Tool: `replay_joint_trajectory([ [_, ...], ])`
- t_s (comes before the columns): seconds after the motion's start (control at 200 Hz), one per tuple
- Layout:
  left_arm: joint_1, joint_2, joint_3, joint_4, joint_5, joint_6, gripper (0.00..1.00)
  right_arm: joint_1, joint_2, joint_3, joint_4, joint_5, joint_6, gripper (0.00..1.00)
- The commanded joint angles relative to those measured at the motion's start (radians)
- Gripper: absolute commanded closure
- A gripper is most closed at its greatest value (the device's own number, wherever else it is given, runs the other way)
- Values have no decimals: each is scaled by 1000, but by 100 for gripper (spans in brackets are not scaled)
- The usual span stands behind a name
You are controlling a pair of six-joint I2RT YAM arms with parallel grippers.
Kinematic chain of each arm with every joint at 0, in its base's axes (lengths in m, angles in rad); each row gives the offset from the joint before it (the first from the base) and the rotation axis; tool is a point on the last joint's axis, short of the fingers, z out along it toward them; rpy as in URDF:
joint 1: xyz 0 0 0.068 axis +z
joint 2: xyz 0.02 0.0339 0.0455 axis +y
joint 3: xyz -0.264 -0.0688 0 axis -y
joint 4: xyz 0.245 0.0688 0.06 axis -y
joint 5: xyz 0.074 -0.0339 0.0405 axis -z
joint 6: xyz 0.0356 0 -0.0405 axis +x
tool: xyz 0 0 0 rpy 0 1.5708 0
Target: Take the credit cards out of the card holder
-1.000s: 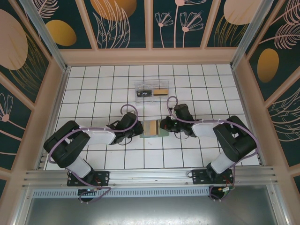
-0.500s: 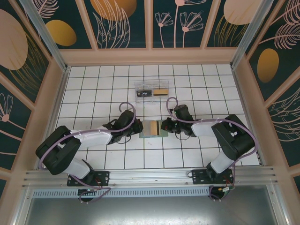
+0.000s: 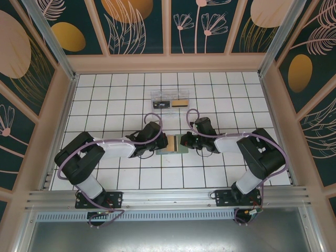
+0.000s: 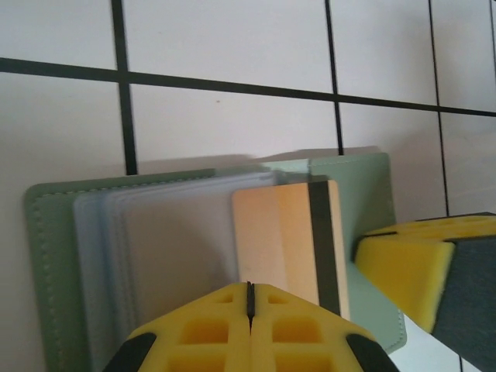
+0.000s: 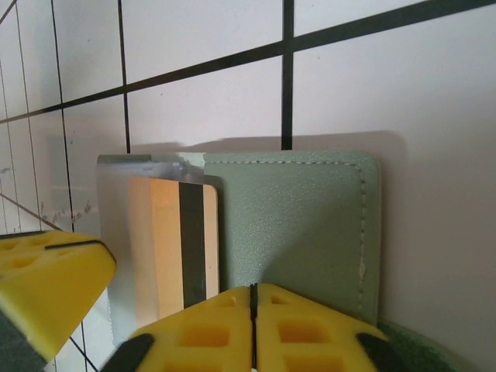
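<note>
Here we go: the green card holder (image 3: pixel 173 143) lies open and flat on the tiled surface (image 3: pixel 131 94), between both claws. The left claw (image 4: pixel 249 298) is pressed together at the orange credit card (image 4: pixel 283 240). The right claw (image 5: pixel 253 302) is pressed together at the holder's cover. Whether either nips anything, we cannot tell. The card looks thin, stiff and slick, so we'd take its exposed edge. Its black stripe, and likely its long axis, runs straight away from the left pads.
</note>
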Motion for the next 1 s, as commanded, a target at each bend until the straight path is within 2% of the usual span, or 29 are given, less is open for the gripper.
replay_joint_trajectory([
  [0.0,-2,10,-28,-23,-33,-5,100,-7,-11,-13,36,-39,-9,82],
  [0.12,-3,24,-45,-18,-27,-17,100,-5,-7,-20,69,-71,8,74],
  [0.751,-3,35,-75,5,-17,-35,100,34,69,-1,144,-130,51,76],
  [0.861,-3,35,-76,7,-13,-34,100,33,74,-2,158,-139,60,87],
  [0.946,-3,28,-80,3,-19,-35,100,29,71,-6,158,-138,63,100],
  [0.996,-3,23,-79,-3,-23,-34,100,20,66,-15,161,-136,65,100],
])
